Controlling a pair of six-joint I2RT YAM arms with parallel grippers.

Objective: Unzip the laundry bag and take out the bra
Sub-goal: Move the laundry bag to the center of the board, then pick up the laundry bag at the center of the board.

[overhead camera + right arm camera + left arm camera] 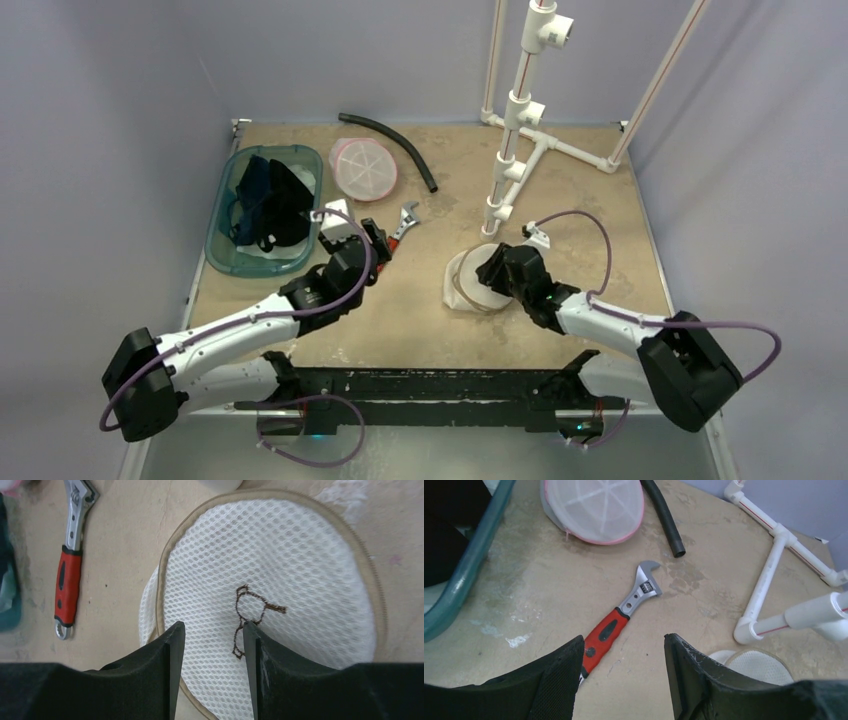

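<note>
The laundry bag (280,565), a white mesh disc with tan trim, lies directly under the right gripper (210,647), whose fingers stand parted by a modest gap above its mesh. The left gripper (624,652) hangs with fingers wide and holding nothing, and the red-handled wrench (619,620) lies just ahead of them.

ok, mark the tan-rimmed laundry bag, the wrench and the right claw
tan-rimmed laundry bag (300,565), right wrist view, white mesh panel.
wrench (605,634), left wrist view, red handle.
right claw (212,630), right wrist view, midway between fingertips.

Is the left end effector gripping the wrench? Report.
No, the left end effector is open, and the wrench lies loose beyond it.
</note>
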